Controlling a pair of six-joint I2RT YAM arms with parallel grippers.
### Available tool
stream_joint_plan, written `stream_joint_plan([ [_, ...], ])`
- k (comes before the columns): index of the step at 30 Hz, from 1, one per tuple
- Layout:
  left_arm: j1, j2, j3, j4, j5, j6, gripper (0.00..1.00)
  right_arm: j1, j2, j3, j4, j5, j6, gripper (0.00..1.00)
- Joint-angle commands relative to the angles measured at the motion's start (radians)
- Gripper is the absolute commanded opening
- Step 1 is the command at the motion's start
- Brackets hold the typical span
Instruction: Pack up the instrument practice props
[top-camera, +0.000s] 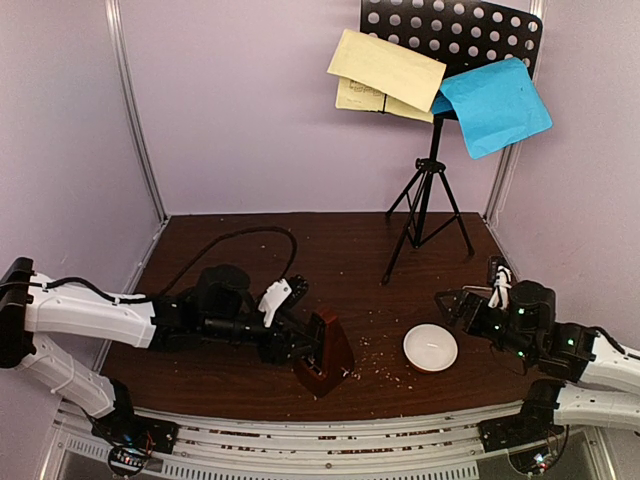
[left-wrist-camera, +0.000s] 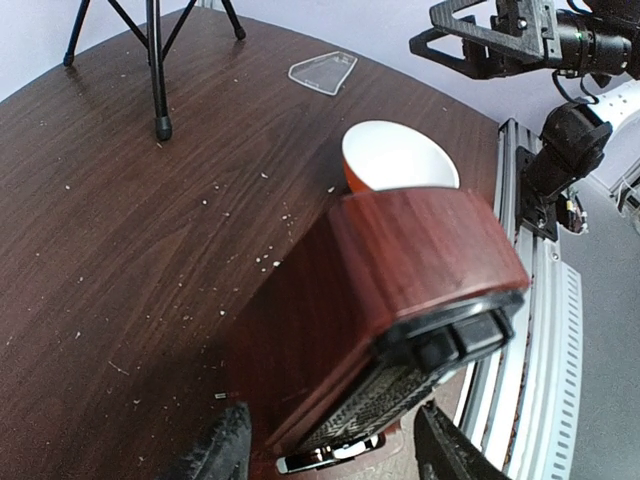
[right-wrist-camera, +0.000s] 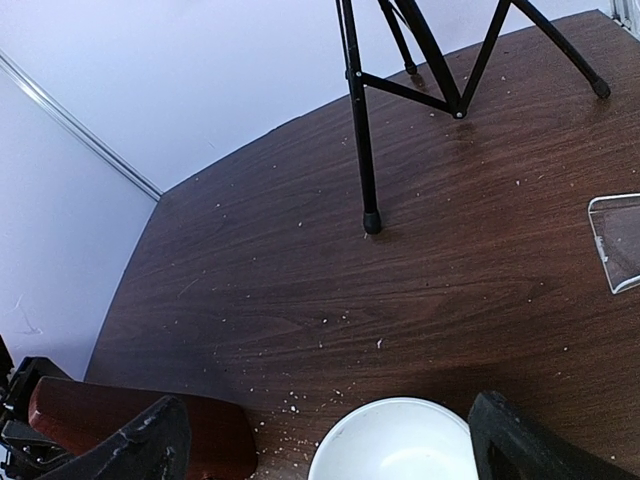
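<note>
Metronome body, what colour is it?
The metronome is reddish-brown wood grain; left wrist view shows it best.

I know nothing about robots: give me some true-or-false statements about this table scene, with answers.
1. The bright blue music sheet lies on the brown wooden table. False: it rests on the black perforated music stand.
2. The left gripper straddles the small brown pyramid metronome. True.
3. The clear triangular cover is on the metronome. False: it lies apart on the table.
4. The right gripper is open, holding nothing. True.
</note>
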Motion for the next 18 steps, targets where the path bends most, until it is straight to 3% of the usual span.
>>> stream_joint_plan([
  [1,-0.006,0.009,0.019,0.052,-0.031,0.001,0.58,-0.004,0.023,-0.013,0.047,-0.018,0.012,1.0],
  [18,-0.006,0.024,0.029,0.052,-0.003,-0.011,0.43,-0.004,0.063,-0.025,0.081,-0.027,0.011,1.0],
])
